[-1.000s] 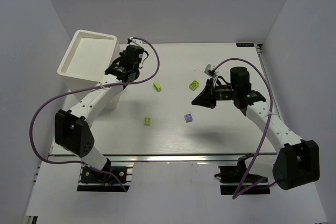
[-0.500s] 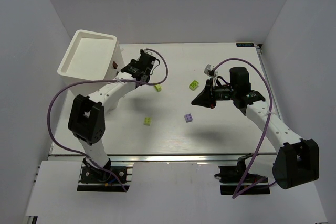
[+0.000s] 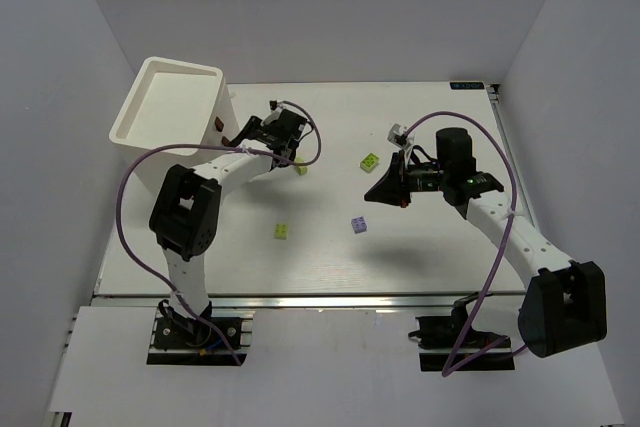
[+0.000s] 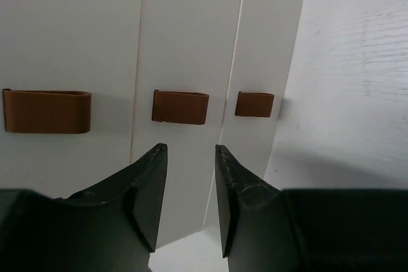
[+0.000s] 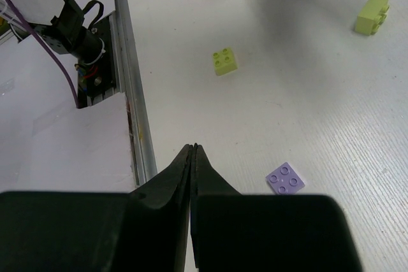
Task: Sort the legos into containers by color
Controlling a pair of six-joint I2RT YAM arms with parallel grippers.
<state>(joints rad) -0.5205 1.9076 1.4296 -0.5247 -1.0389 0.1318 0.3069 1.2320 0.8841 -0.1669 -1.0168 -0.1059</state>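
The containers are cream-white drawers with brown knobs in the front of a tall white box at the back left. My left gripper faces those drawer fronts a short way off, open, with nothing between its fingers; from above it sits just right of the box. Three yellow-green legos and a lavender one lie loose on the table. My right gripper hovers shut and empty above the table, with the lavender brick below its tips.
The left arm's purple cable loops wide to the left of the arm. An aluminium rail runs along the table's near edge, with the left arm's base in front of it. White walls enclose the table on three sides.
My left gripper has come down near the box front, and its jaws have opened. The right arm and the loose bricks have not moved.
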